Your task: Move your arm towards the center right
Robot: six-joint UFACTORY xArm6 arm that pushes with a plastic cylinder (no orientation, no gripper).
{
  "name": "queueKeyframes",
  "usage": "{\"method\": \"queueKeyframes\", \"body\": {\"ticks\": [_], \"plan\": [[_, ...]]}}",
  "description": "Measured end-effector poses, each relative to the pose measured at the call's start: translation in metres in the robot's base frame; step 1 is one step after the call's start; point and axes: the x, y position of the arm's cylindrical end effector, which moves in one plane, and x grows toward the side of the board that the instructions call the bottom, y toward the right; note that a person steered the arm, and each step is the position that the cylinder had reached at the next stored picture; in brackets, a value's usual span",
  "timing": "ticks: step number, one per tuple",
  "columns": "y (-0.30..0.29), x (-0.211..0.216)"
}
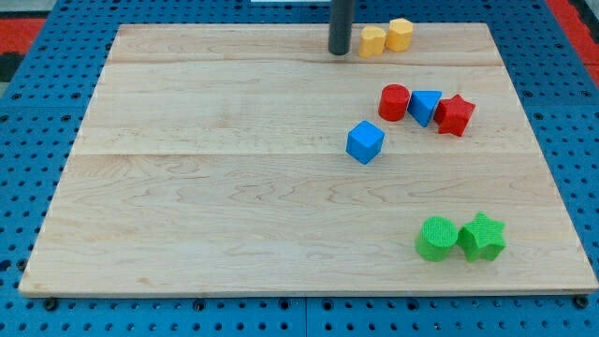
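Wooden board (pixel 234 187) on blue pegboard, my tip (pixel 339 51) parked at top edge, no jaws on this rod.
Center right sits past the red cylinder (pixel 394 102); I'd swing wide of the yellow blocks (pixel 373 41).

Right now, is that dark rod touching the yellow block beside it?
Apart. The camera view shows a strip of bare board between my tip and the nearer yellow block.
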Motion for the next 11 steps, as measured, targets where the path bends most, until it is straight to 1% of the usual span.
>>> {"method": "queueKeyframes", "body": {"ticks": [1, 3, 4, 5, 6, 7, 8, 9, 10, 11], "plan": [[-0.032, 0.007], [0.026, 0.007], [0.026, 0.007], [0.057, 0.011], [0.097, 0.033], [0.099, 0.064], [0.156, 0.061], [0.208, 0.08], [0.226, 0.129], [0.191, 0.142]]}}
